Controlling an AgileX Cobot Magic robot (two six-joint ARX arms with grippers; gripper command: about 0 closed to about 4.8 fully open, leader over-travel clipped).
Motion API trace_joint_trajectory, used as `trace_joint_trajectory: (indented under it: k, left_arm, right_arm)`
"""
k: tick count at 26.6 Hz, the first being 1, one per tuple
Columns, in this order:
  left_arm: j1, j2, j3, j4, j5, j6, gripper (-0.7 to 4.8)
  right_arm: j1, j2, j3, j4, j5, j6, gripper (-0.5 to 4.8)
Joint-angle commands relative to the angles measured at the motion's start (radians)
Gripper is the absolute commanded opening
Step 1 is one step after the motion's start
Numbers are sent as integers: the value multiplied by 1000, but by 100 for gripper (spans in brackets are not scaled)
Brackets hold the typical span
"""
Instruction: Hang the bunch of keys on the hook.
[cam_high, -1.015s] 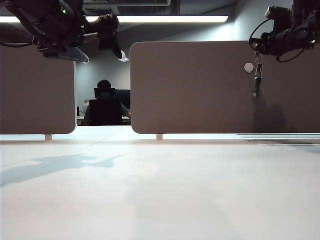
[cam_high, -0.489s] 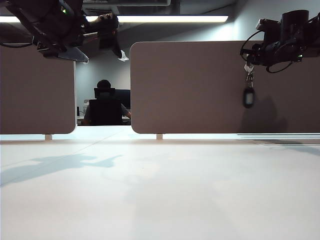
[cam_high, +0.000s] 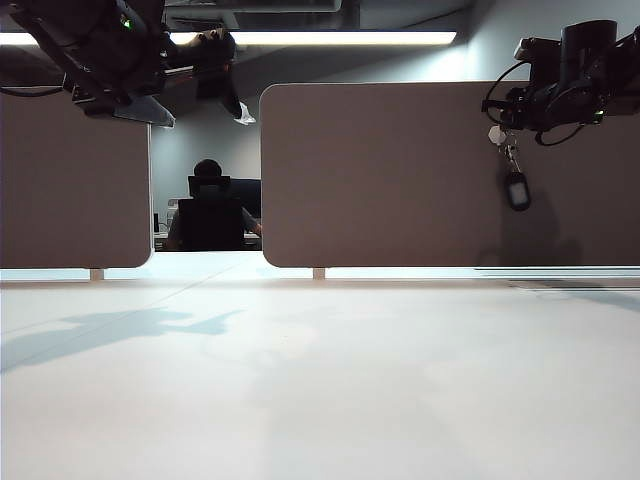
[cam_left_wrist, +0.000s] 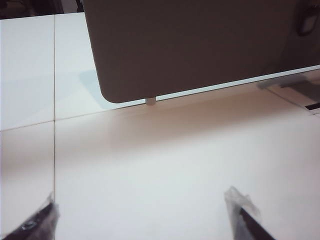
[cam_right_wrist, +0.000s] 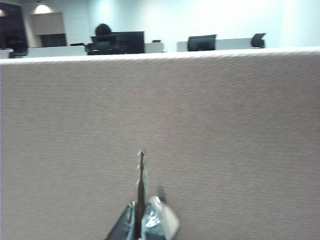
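- The left arm (cam_high: 100, 45) is a dark, near-black bulk of rounded housings with a small green light on its upper side.
- A flat pale grey plate juts from its underside.
- The left gripper (cam_left_wrist: 142, 220) shows two dark fingers (cam_left_wrist: 250, 222), each tipped with a clear, crinkled plastic-like cover; one finger carries a small round screw.
- The right arm (cam_high: 575, 75) is black too, built of cylinder-shaped blocks, with thin black cables looping beneath it and a tiny green light.
- The right gripper (cam_right_wrist: 142, 210) shows thin dark fingers with pale, glossy, bluish-white tips.
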Motion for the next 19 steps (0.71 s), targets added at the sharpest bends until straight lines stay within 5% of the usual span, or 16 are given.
trace_joint_trajectory:
  k: [1, 19]
  left_arm:
    - [0, -2, 4, -14, -3, 1, 467]
    - [0, -2, 4, -82, -11, 5, 467]
  right_arm:
    - [5, -5, 8, 19, 23, -42, -2]
    - [9, 51, 9, 154, 46, -45, -2]
